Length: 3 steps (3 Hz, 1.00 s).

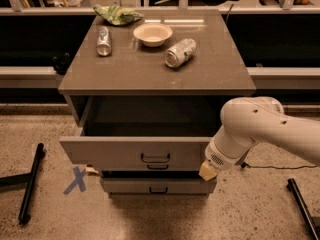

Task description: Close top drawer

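The top drawer of the grey-beige cabinet stands partly pulled out, its box dark inside, with a small dark handle at the centre of its front. My white arm reaches in from the right, and its gripper presses against the right end of the drawer front. A lower drawer shows just beneath.
On the cabinet top lie a bowl, two cans on their sides and a green bag. A blue X marks the floor at left. Black stand legs lie on both sides.
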Motion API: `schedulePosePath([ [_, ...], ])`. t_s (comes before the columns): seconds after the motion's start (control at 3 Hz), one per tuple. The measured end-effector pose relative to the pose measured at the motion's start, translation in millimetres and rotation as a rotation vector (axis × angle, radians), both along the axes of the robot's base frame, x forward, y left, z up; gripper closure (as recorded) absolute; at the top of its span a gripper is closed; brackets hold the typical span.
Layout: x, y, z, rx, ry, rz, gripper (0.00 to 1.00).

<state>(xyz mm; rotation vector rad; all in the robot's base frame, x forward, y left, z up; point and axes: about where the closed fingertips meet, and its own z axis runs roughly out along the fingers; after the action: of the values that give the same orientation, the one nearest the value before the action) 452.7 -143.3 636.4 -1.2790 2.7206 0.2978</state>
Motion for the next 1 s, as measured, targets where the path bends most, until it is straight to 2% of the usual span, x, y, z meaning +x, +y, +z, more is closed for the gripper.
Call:
schedulePosePath([
  [0.33, 31.9, -34.6, -13.1, -0.013, -0.057, -0.076, 1.0],
  [0.67, 58.8, -50.1, -15.2, -0.018, -0.104, -0.109, 1.0],
  [1.0, 58.8, -50.1, -15.2, -0.018, -0.104, -0.109, 1.0],
])
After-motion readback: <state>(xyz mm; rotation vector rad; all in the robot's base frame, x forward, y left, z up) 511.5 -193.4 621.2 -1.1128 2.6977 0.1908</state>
